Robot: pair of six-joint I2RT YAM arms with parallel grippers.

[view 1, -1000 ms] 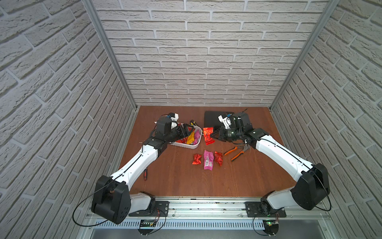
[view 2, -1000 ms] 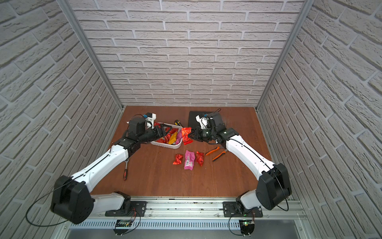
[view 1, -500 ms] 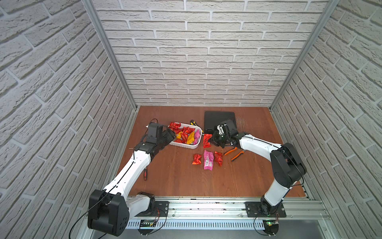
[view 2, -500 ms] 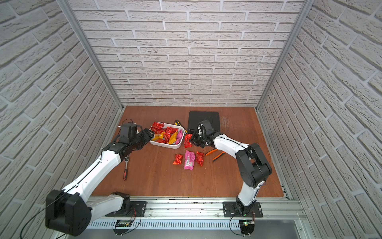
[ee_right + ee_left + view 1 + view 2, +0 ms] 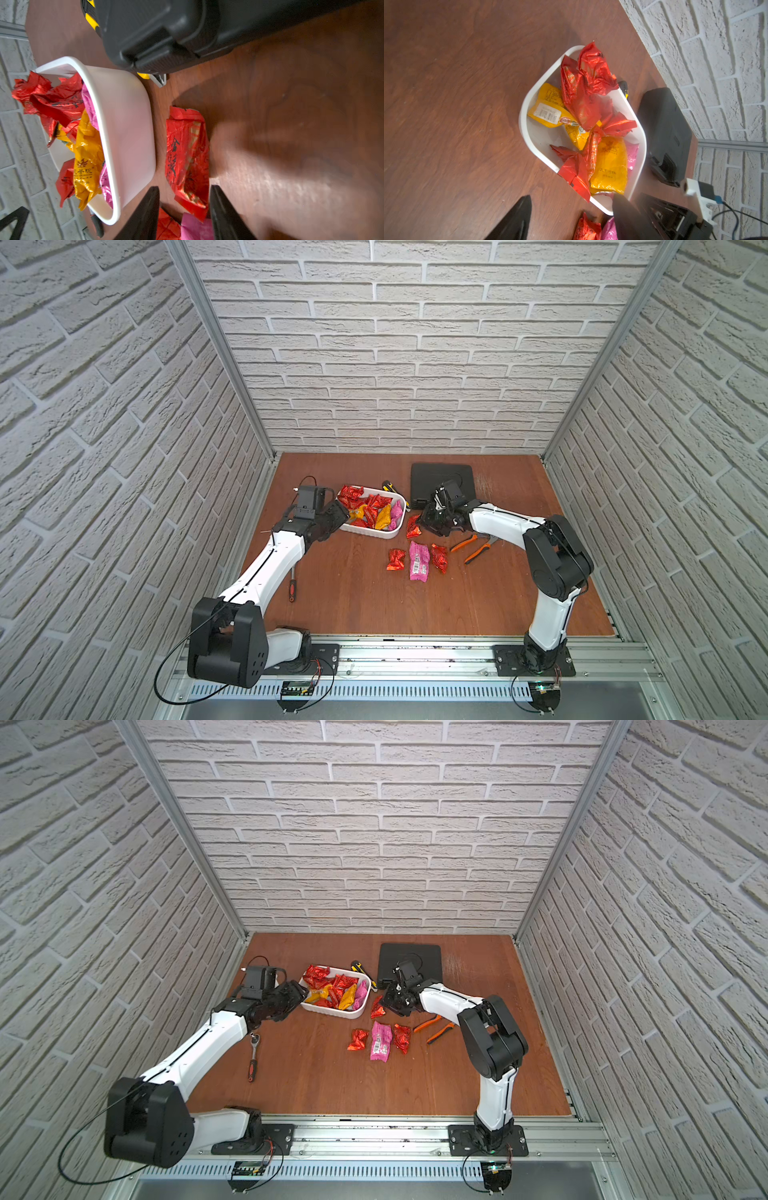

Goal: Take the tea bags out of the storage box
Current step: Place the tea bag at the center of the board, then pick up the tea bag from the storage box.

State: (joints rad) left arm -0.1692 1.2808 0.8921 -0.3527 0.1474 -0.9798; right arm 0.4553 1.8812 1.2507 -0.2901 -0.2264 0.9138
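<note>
Storage box [image 5: 371, 532]: on the tabletop between the arms; its long axis runs from one end effector toward the other.
Tea bags [image 5: 368, 509]: most are heaped in the box; three lie near its front.
Right end effector [image 5: 184, 188]: jaws parted, red sachet [image 5: 187, 153] loose between them, just beside the box wall.
Left end effector [image 5: 572, 197]: spread, empty, at the box's opposite short end.
Next pick (judged): the left arm is nearer; the heap lies straight ahead of it.

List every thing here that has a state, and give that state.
storage box, upright, mostly full
tea bags, most inside the box, four out on the table
black case, shut
pliers, lying with handles spread
left gripper, open, empty, beside the box
right gripper, open, straddling a loose red tea bag
</note>
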